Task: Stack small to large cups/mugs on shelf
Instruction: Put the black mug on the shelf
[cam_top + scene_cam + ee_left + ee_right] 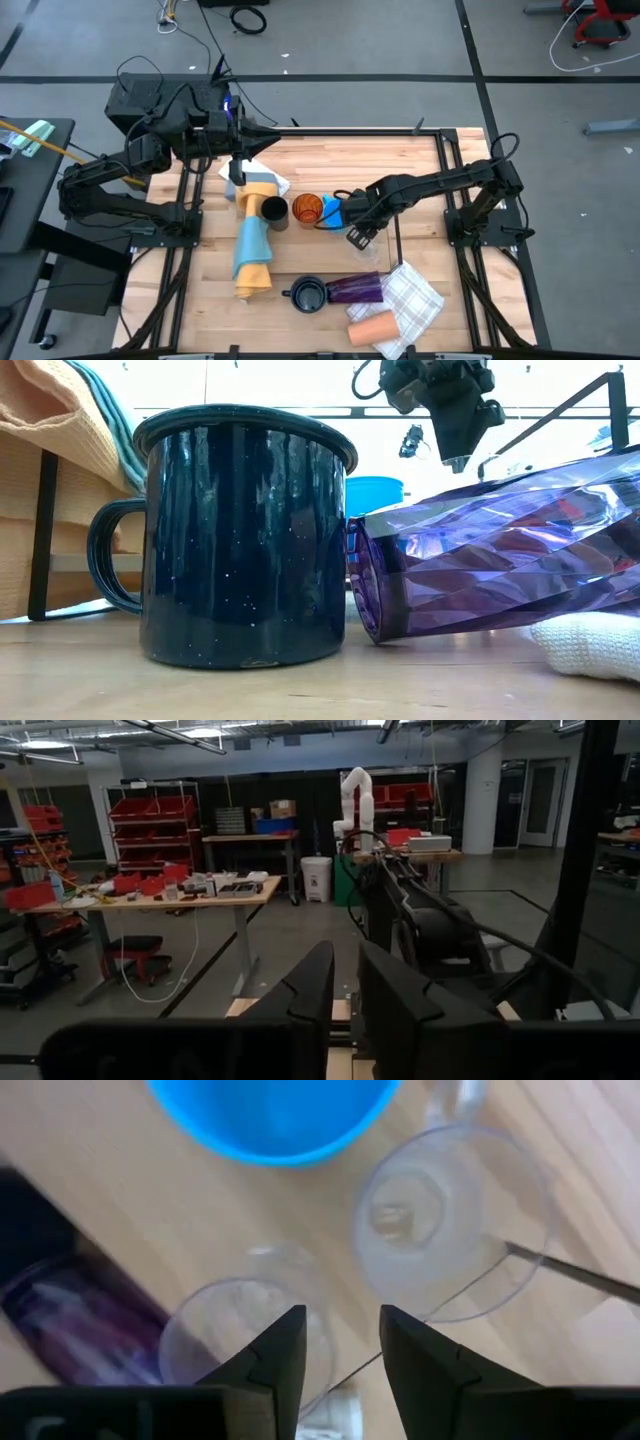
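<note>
In a row at mid-table stand a black cup (274, 212), an amber cup (307, 210) and a blue cup (333, 212). My right gripper (358, 236) points down beside the blue cup, open and holding nothing. Under it stand two clear glasses (450, 1220) (235, 1335), mouths up, beside the blue cup (270, 1115). A thin black rod of the shelf (575, 1270) runs across one glass. Nearer the front, a dark handled mug (245, 530) stands upright and a purple tumbler (500, 560) lies on its side. My left gripper (346, 995) waits high at the far left, fingers a narrow gap apart.
A rolled yellow-and-blue cloth (254, 240) lies left of the black cup. A white checked cloth (412, 300) and a peach cup (372, 328) on its side lie at the front right. The black table frame (470, 215) borders the wooden top on both sides.
</note>
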Controlling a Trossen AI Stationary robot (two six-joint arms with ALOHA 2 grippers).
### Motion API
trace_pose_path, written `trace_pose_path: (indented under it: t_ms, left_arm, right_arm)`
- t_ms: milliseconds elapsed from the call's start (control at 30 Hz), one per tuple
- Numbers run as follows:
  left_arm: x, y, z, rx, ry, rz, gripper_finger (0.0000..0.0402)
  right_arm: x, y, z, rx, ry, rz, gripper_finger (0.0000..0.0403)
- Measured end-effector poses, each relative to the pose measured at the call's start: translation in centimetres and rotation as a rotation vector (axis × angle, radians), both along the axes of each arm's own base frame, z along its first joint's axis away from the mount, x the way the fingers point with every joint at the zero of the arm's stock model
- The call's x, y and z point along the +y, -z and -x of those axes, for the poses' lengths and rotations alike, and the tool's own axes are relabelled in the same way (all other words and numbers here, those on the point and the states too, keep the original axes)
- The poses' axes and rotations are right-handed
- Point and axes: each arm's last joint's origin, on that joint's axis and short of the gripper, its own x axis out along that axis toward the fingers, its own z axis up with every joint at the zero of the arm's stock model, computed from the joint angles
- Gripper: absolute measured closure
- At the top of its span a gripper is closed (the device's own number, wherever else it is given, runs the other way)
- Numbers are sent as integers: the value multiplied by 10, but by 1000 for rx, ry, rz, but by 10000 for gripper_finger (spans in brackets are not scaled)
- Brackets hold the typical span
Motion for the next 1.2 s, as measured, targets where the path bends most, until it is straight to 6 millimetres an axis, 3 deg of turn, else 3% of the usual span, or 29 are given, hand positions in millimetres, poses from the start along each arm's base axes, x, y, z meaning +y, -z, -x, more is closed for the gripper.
trace_pose_path:
  t_ms: [300, 433, 600, 700, 833, 967, 1200]
  left_arm:
    - [0, 0, 0, 0, -1, -4, 348]
    - [0, 0, 0, 0, -1, -8, 345]
    - [0, 0, 0, 0, -1, -9, 342]
    - [0, 0, 0, 0, -1, -10, 346]
    - [0, 0, 0, 0, -1, -11, 351]
    - [0, 0, 0, 0, -1, -11, 349]
    - [0, 0, 0, 1, -1, -9, 340]
  right_arm:
    - [9, -2, 0, -2, -39, -58, 268]
    - [9, -23, -5, -79, -75, -66, 268]
    - [19, -64, -7, -214, -183, -72, 268]
    - [36, -84, -2, -267, -290, -82, 268]
    - [66, -93, 16, -225, -476, -71, 268]
    - [100, -89, 39, -147, -601, -75, 268]
    - [151, -62, 70, -51, -542, -96, 268]
